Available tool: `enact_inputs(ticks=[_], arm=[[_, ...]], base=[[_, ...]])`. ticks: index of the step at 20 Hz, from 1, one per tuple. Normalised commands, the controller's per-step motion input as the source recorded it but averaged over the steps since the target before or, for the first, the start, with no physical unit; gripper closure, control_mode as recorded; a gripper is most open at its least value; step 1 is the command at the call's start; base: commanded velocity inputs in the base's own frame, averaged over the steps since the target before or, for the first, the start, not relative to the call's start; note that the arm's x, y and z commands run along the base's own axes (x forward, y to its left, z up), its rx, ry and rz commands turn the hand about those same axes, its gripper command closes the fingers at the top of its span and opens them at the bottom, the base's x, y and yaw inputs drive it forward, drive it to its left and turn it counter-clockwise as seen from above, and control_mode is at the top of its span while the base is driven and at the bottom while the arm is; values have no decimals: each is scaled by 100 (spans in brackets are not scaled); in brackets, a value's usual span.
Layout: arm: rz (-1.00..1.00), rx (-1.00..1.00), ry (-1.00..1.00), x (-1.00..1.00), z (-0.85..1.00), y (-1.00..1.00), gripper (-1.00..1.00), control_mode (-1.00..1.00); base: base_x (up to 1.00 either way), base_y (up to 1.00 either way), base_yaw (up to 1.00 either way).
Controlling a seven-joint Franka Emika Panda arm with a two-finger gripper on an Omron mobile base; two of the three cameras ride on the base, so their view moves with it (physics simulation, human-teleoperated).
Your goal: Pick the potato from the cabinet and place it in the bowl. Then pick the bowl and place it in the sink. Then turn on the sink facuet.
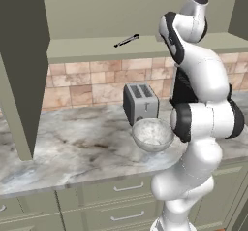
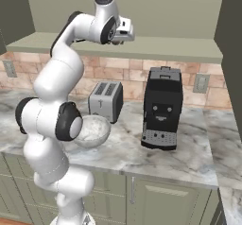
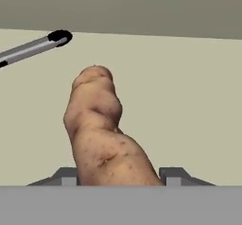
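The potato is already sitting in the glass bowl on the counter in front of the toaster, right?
No. The potato is on the cabinet shelf, between the gripper fingers, as the hand view shows. The bowl does stand in front of the toaster.

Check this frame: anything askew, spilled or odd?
Nothing spilled or damaged. One oddity: a thin black utensil lies loose and slantwise on the cabinet shelf, near the potato between the jaws. The bowl and toaster stand upright.
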Motion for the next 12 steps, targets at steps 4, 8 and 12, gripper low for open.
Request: enact_inputs(ticks=[4, 8, 12], arm=[[0, -2, -10, -100, -10, 2, 100, -100], [0, 0, -2, -100, -28, 1, 100, -100], [0, 0, 0, -100, -30, 15, 100, -100]], base=[[0, 0, 0], [0, 0, 0], [0, 0, 0]])
